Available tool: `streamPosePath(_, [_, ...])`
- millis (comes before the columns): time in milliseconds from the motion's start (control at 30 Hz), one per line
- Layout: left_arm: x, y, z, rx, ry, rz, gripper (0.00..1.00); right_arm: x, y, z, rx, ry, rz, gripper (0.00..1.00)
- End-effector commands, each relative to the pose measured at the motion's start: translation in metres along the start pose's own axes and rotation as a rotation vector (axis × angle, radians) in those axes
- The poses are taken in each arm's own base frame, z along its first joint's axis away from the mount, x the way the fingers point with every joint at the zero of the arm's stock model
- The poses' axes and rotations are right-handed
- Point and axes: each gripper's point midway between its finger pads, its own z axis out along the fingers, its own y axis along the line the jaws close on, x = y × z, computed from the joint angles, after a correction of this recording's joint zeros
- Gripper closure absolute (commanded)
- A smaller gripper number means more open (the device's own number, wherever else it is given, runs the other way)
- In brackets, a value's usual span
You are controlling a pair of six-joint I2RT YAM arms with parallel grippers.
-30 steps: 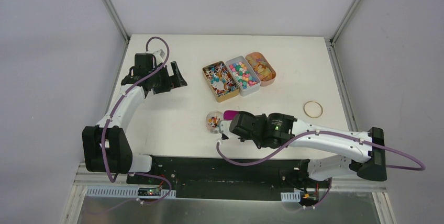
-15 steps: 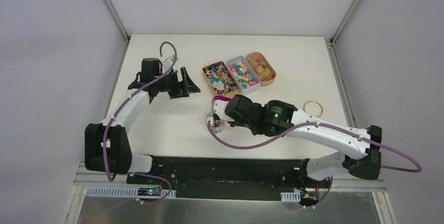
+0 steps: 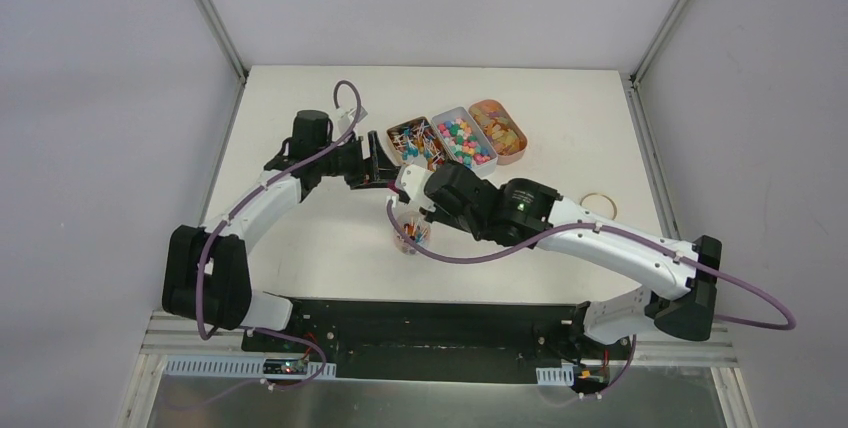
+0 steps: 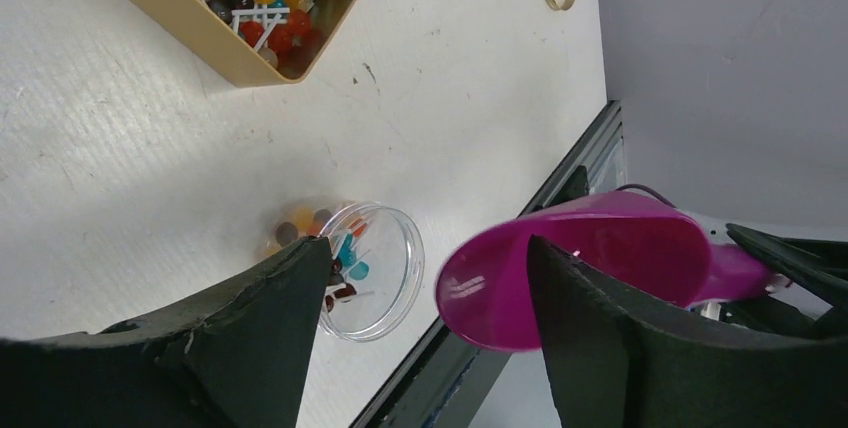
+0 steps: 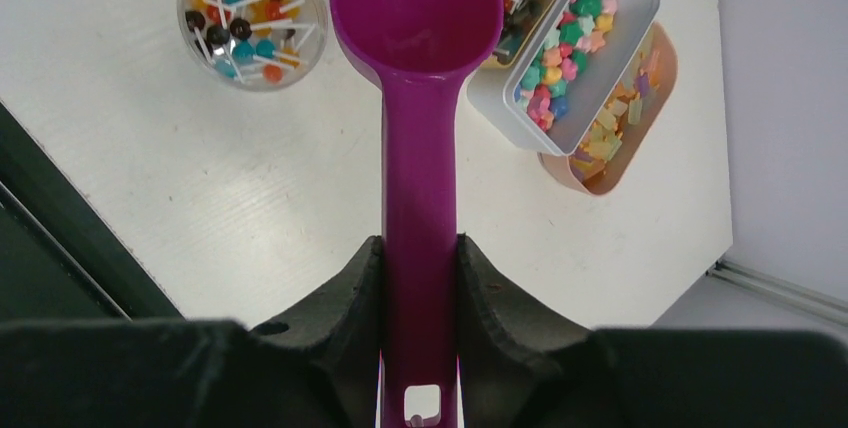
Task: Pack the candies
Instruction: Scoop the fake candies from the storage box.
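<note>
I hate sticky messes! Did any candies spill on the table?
Nothing stands out. The candies sit inside the three trays and the clear cup, which stands upright; none lie loose on the table.

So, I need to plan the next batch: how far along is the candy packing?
Done: a few lollipops lie in the cup. In hand: the right end effector grips the scoop, which looks empty; the left end effector hangs open beside it. Left: all three trays hold many candies, so most packing seems ahead.
</note>
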Motion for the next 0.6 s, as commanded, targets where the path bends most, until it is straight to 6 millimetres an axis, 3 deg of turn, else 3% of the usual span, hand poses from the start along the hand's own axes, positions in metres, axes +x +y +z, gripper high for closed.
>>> streamPosePath(0, [0.002,0.001,0.007,0.018,0.004,-0.015,0.27,-0.039,-0.027,-0.025,0.058,-0.208,0.161,1.0])
streamPosePath(300, [0.003,0.007,0.014,0.006,0.019,-0.036,0.32,-0.053,-0.064,-0.037,0.088,-0.382,0.371,1.0])
streamPosePath(567, [0.001,0.005,0.014,0.006,0.013,-0.029,0.32,-0.05,-0.077,-0.032,0.071,-0.412,0.442,1.0])
